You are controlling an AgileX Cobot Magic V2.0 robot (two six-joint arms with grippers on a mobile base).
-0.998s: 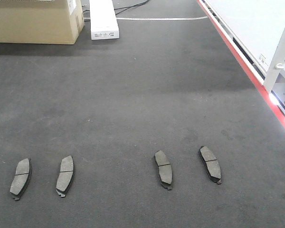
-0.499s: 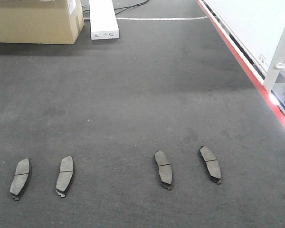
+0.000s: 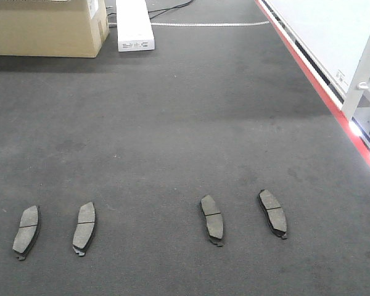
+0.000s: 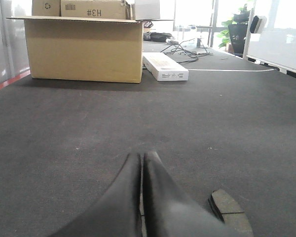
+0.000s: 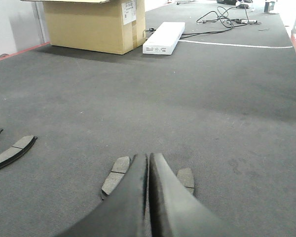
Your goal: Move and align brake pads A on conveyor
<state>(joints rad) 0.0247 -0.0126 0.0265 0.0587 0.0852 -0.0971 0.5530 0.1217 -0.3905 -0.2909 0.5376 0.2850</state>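
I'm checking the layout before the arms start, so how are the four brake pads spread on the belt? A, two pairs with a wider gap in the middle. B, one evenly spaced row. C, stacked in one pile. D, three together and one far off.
A: the front view shows the brake pads as a left pair and as a right pair, a wider stretch of bare belt between them.
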